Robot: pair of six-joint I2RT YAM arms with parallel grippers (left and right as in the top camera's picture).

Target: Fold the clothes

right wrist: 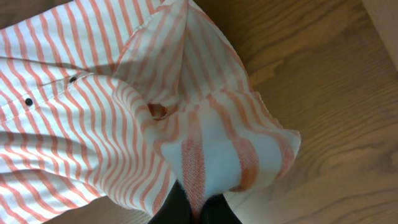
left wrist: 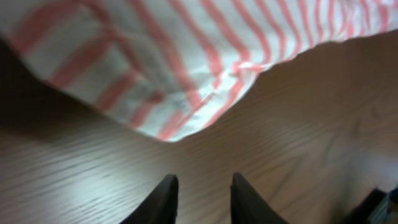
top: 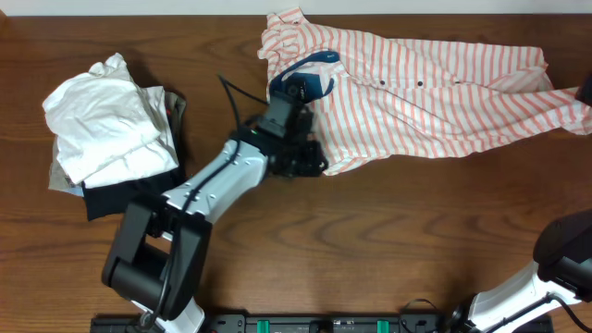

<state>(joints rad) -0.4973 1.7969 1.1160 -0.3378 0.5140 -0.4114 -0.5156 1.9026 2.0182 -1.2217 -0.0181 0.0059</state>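
Note:
The white shirt with salmon-orange stripes lies spread across the far middle and right of the table, its dark blue label patch at the collar. My left gripper is open and empty, low over the wood just in front of the shirt's lower left hem. In the left wrist view the hem corner lies a short way beyond the open fingertips. My right gripper is shut on a fold of the shirt's striped cloth. In the overhead view that gripper is out of sight at the right edge.
A pile of other garments sits at the far left: a plain white one on top, black and beige beneath. The right arm's base stands at the front right. The table's far edge runs along the top.

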